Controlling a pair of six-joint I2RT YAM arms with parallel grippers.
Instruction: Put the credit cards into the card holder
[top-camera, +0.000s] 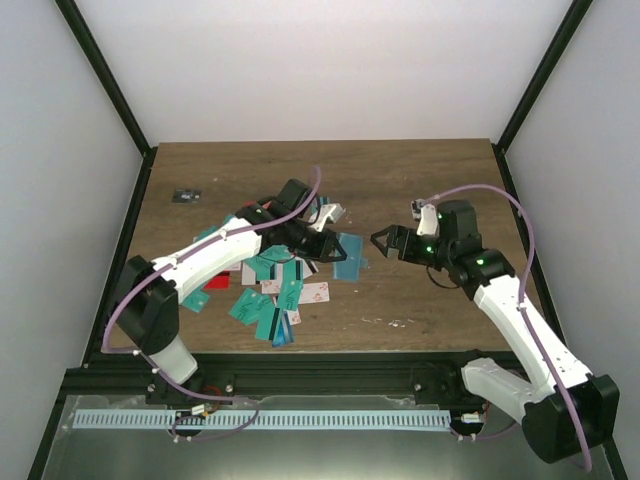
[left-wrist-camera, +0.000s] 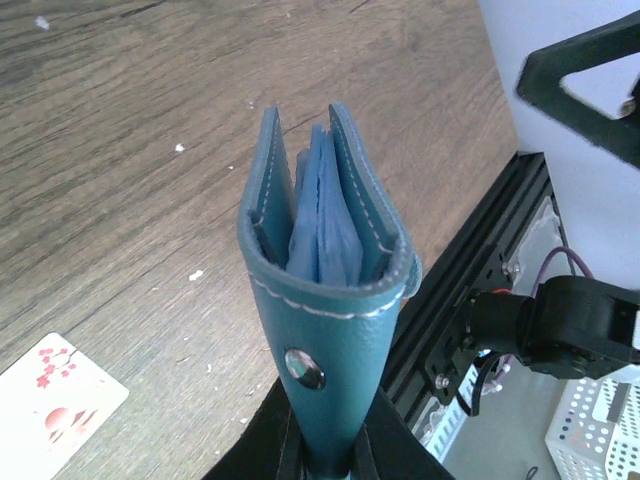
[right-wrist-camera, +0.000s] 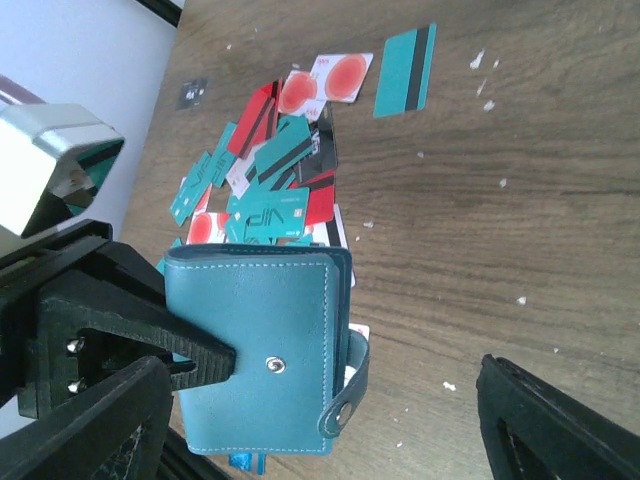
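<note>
Teal card holder (right-wrist-camera: 255, 350) pinched in the left hand (left-wrist-camera: 325, 462), off the counter (top-camera: 420, 300), facing the wide, empty right hand (top-camera: 380, 243); credit cards (top-camera: 270, 295) scattered beneath and behind the left hand, apparently none inserted yet.

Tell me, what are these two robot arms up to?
The left gripper is clamped on the teal card holder, holding it above the table with its pockets slightly agape. The right gripper faces it from close by, jaws wide open and holding nothing. The cards lie in a loose heap on the table beside the left arm. Neither gripper has a card, so none is going into the holder right now.
</note>
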